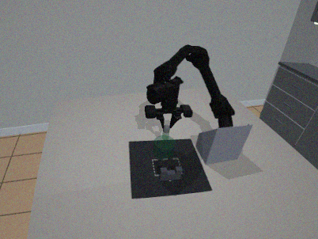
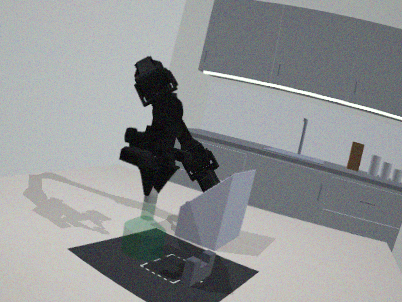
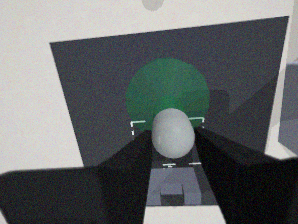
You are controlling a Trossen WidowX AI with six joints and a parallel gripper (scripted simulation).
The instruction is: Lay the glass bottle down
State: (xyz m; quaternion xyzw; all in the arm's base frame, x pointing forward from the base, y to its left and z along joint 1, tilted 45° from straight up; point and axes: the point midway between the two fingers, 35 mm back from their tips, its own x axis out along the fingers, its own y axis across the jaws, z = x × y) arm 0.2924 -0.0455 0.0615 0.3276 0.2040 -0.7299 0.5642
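The big black mat (image 1: 142, 186) (image 2: 95, 252) (image 3: 100, 65) is under the gripper (image 1: 168, 128) (image 2: 149, 192) (image 3: 172, 134), which is part closed on the neck of the green bottle (image 1: 164, 146) (image 2: 144, 237) (image 3: 165, 82), standing up below it; gripping is the step now, so next it should lift gently and tip the neck toward the small grey rest (image 1: 170, 175) (image 2: 196, 271) (image 3: 172, 180)

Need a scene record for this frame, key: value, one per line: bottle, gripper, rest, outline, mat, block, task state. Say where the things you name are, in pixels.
bottle: green glass bottle (image 1: 164, 147) (image 2: 143, 238) (image 3: 167, 82), upright, neck up
gripper: gripper (image 1: 168, 127) (image 2: 151, 192) (image 3: 172, 134) shut on the bottle's neck
rest: grey U-shaped rest (image 1: 171, 174) (image 2: 197, 271) (image 3: 172, 179), nothing in it
outline: dashed outline (image 1: 153, 167) (image 2: 156, 274) (image 3: 133, 122), next to the rest
mat: dark mat (image 1: 140, 183) (image 2: 100, 254) (image 3: 95, 65), under rest and outline
block: pale slanted block (image 1: 227, 144) (image 2: 212, 215) (image 3: 290, 110), beside the mat
task_state: bottle not laid down
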